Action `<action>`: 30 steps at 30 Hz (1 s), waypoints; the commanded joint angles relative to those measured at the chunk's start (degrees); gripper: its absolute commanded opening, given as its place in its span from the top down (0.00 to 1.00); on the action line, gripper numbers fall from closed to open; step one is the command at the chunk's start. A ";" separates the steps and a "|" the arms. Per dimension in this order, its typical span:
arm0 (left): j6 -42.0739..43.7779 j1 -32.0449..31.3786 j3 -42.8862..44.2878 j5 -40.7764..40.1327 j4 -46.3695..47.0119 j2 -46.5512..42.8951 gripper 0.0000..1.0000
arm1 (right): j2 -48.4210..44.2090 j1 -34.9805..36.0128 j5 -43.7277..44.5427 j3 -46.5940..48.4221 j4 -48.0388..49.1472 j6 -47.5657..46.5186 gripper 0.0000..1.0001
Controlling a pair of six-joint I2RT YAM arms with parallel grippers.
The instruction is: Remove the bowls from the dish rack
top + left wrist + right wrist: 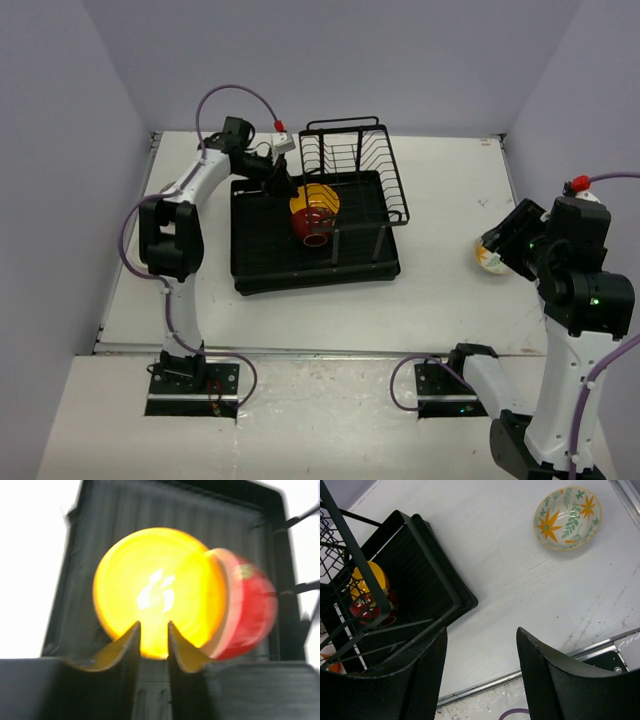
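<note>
**rackfan:** how should the yellow one be lifted out from here?

**yam_tinkerer:** Starting at the left tool (153, 635): only a thin slit is seen between its fingers (127, 647), lined up with the lower edge of the yellow bowl (157, 590). Whether the rim is actually pinched can't be told, the wrist view is too smeared. The yellow bowl is propped on edge in the tray of the dish rack (265, 250), and the red bowl (250, 610) looks to be leaned right against it. So the rim should be fully seated between the fingers before anything is raised. The lift is probably best kept straight up and slow, otherwise the red one could get dragged or tipped along. The upright wire basket (355, 160) just to the right, partly over the bowls, should be cleared too.

**rackfan:** and the count?

**yam_tinkerer:** Three bowls can be counted for sure: yellow and red in the rack, plus one flowered bowl (567, 517) already set on the table (485, 555), well apart from the rack. The right tool (481, 630) is held over the table with its fingers wide apart and nothing in them. Two tools, one rack. A scrap of orange (331, 666) is caught at the corner of the right wrist view, too small to be called a bowl
</note>
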 commanded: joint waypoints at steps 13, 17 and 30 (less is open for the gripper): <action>-20.03 1.32 1.77 -23.60 11.70 0.45 0.67 | -1.61 0.39 -0.09 -1.42 -2.20 -0.20 0.41; -20.21 0.61 2.04 -24.30 10.46 0.28 0.60 | -1.70 0.31 0.44 -1.16 -2.90 -0.37 0.42; -20.30 -3.17 -2.09 -22.46 9.32 -4.20 0.53 | -3.54 0.31 0.44 -3.53 -2.37 -0.29 0.41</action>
